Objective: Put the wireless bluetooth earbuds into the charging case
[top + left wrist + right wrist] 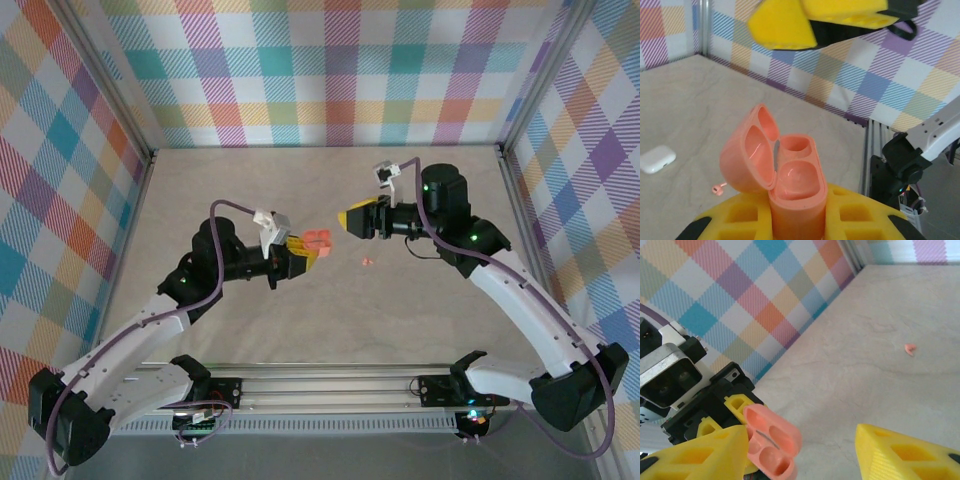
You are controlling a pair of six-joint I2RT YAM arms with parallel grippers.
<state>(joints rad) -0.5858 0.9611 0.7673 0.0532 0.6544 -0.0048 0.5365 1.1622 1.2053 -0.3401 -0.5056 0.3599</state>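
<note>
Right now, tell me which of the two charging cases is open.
The salmon-pink case, clamped upright in the left gripper, its lid flipped back; the white case lies shut on the table.

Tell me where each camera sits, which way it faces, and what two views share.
Top external: above and behind the arms, looking down on the table; both arms, left gripper and right gripper show.
Left wrist: on the left arm, facing the plaid wall; its yellow fingers clamp the open pink case.
Right wrist: on the right arm, facing that case between its spread fingers.
Shared: both wrist views show the case and a loose pink earbud.
</note>
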